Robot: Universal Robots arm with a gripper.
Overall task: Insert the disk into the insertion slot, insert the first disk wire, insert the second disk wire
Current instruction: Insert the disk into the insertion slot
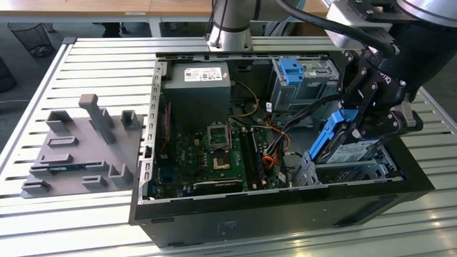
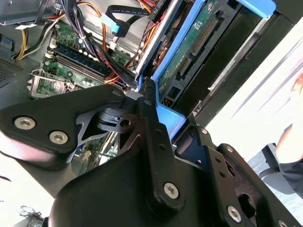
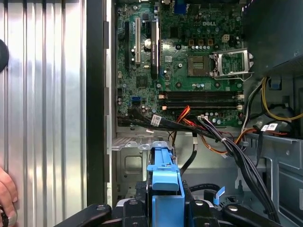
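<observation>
The gripper (image 1: 363, 124) pinches the disk (image 1: 337, 140) (long axis steeply tilted, nearly on end), its lower end just above the insertion slot (image 1: 350, 172) lying directly beneath

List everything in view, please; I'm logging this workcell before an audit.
computer case: one, black, open, on the table.
motherboard: one, green, inside the case.
power supply: one, grey, inside the case.
tall cage: one, grey with a blue tab, inside the case.
insertion slot: one, silver-grey, case's side on the exterior view's right.
disk: one, silver in a blue carrier, tilted above the insertion slot.
cables: several, black, orange, yellow, across the case.
fixture tray: one, grey, exterior view's left.
table: one, silver slats.
hand: one, on the table.
gripper: one, black, shut on the disk.
</observation>
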